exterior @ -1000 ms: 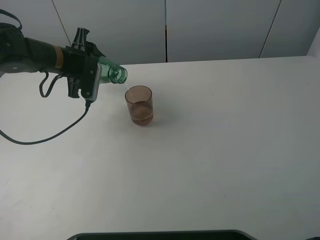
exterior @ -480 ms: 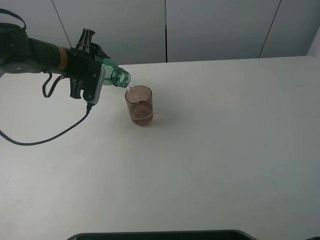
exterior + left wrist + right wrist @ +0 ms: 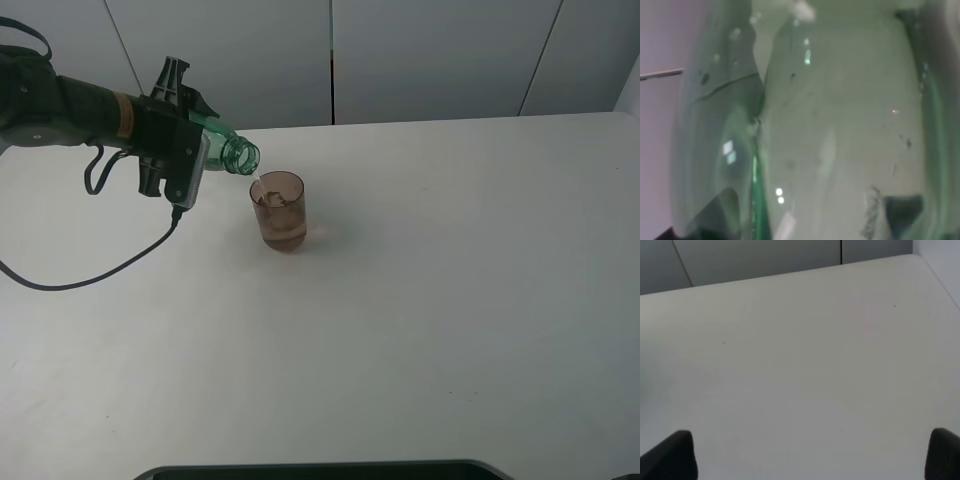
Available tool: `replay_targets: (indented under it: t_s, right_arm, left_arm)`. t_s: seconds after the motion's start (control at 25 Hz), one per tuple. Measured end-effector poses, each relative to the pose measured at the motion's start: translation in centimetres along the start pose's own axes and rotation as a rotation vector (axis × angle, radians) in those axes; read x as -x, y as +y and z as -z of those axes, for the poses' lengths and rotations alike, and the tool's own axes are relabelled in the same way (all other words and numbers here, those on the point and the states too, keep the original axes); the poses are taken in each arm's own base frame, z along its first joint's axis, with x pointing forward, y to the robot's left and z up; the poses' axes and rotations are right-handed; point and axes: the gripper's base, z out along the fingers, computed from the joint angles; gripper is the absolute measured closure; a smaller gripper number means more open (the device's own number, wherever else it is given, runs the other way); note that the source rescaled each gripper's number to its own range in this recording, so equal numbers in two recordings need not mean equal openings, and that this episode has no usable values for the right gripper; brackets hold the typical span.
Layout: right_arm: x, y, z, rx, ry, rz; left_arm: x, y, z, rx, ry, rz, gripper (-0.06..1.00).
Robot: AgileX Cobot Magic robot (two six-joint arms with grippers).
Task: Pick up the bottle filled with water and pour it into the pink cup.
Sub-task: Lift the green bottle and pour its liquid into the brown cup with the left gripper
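Two claws: one is at work and one is idle, and no single view shows both.
Left claw [image 3: 192, 138]: clenched around the bottle's body and held above the worktop at the left of the high view, with its arm reaching in from that edge.
Bottle [image 3: 232, 152]: green-tinted and uncapped, tipped almost onto its side. Its open mouth points down towards the cup, just above the near-left part of the rim.
Water [image 3: 257, 186]: a thin stream falls from the mouth into the cup (only the high view shows it).
Pink cup [image 3: 279, 210]: upright on the worktop below the bottle's mouth and not touching it. There is liquid in its lower part, and the surface looks disturbed.
Left wrist view: filled by the bottle's wall [image 3: 830, 125], pale green with glints and specks. Neither the cup nor the stream can be made out there.
Right claw [image 3: 807, 455]: released. Its two dark fingertips [image 3: 670, 455] sit wide apart with nothing between them, over bare worktop. It shows in its own wrist view only.
Worktop [image 3: 450, 300]: white and plain, meeting pale wall panels at the back.
Cable [image 3: 100, 272]: dark, drooping from the left wrist and curving across the worktop to the left edge.
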Motion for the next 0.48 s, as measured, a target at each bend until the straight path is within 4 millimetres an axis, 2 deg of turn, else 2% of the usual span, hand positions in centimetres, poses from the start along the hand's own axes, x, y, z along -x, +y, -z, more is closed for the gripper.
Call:
replay_targets:
  t_s: [0.48]
  right_arm:
    - [0.00,0.00,0.00,0.000,0.000,0.002]
  left_arm:
    - [0.24,0.43,-0.01,0.039,-0.021,0.053,0.94]
